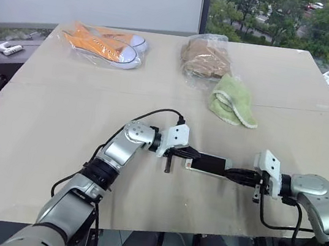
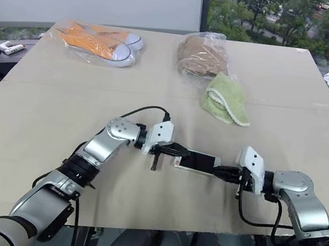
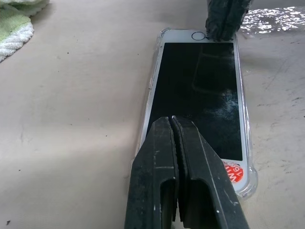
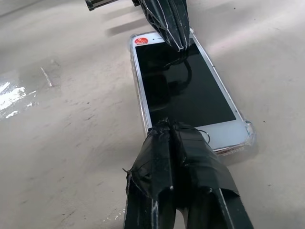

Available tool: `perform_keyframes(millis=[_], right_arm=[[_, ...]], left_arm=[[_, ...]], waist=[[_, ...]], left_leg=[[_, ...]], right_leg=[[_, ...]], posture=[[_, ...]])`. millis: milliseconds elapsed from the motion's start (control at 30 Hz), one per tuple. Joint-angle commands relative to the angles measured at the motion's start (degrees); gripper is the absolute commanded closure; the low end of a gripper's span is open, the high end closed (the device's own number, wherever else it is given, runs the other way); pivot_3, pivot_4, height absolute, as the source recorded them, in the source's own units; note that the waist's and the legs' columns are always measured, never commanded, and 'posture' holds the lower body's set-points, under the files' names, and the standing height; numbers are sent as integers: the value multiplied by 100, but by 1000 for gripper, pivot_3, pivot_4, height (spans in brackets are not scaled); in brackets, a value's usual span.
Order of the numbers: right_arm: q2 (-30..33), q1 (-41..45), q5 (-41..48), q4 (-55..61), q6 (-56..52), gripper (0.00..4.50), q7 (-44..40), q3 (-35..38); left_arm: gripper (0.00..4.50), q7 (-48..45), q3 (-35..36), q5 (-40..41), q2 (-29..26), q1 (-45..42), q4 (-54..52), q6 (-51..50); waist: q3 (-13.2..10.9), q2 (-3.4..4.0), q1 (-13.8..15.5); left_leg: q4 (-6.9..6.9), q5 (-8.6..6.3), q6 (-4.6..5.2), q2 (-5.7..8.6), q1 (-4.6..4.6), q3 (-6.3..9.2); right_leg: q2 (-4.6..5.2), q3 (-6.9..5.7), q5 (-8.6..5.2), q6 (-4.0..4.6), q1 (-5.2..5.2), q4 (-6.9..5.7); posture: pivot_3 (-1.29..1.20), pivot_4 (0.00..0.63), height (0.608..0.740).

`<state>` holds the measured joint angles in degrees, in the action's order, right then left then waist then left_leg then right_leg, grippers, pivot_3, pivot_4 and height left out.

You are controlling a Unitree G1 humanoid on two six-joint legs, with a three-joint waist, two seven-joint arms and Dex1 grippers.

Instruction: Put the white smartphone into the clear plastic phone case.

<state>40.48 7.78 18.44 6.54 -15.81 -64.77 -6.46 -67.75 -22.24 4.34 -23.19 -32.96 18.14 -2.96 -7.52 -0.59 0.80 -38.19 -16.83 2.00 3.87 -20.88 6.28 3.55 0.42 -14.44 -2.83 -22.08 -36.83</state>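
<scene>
Near the front edge of the big tan table (image 1: 47,161), about halfway along it, the white smartphone (image 3: 198,90) is lying flat with its black screen facing up. It is sitting inside the clear plastic phone case (image 4: 249,135), whose shiny rim is showing all around the white edges.

Going from big to small: the table is the biggest thing. Far back toward its rear edge, a bag of orange shoes (image 1: 102,42) is lying near the left corner, a crinkly bag with something brown (image 1: 204,58) is resting near the middle, and a green cloth (image 1: 233,101) is lying just in front of that bag.

The left gripper (image 3: 183,157) is pressing on the end of the phone with the small red mark (image 4: 141,41). Its fingers are squeezed together with nothing between them. The right gripper (image 4: 178,143) is pressing on the other end, by the round home button (image 3: 197,36). Its fingers are together too, and empty.

The phone is looking almost fully seated. I think the danger now is pushing too hard on one end, so the other end is popping back out of the rim. The slippery case could also be sliding on the smooth table.
</scene>
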Motion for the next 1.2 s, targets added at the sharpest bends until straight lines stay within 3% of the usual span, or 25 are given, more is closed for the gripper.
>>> perform_keyframes(millis=[33, 767, 1067, 1167, 1200], right_arm=[[77, 34, -146, -74, 58, 4500, -39, -82], [425, 86, -1124, -348, -169, 4500, 223, -850], [223, 188, -498, -149, -521, 4500, 163, -479], [279, 187, -333, -68, -686, 3718, 99, -349], [219, 175, -129, 8, -769, 3219, 100, -213]], left_arm=[[4453, -39, -209, -258, -47, 152, 99, -92], [4453, -80, -196, -280, -100, 134, 0, -108], [4453, -84, -193, -286, -124, 150, -16, -108], [4500, -81, -202, -287, -103, 148, -2, -96], [4500, -79, -206, -287, -92, 147, 2, -93]], waist=[[0, 0, -1], [11, -14, 1], [13, -15, -1], [11, -14, -1], [11, -13, 1]], left_leg=[[0, 0, 0, 0, 0, 0], [-2, -1, 2, 0, 12, 1], [-2, -3, 6, -1, 18, 2], [-2, -4, 6, -1, 17, 3], [-2, -5, 8, -1, 16, 3]], right_leg=[[0, 0, 0, 0, 0, 0], [0, -2, 0, -1, 8, 0], [-1, -3, 0, -1, 20, 0], [0, -2, 0, -1, 20, 1], [1, -3, 0, -1, 19, 1]], posture=[[0, 150, 740], [0, 150, 740], [0, 150, 740], [0, 150, 740], [0, 150, 740]])
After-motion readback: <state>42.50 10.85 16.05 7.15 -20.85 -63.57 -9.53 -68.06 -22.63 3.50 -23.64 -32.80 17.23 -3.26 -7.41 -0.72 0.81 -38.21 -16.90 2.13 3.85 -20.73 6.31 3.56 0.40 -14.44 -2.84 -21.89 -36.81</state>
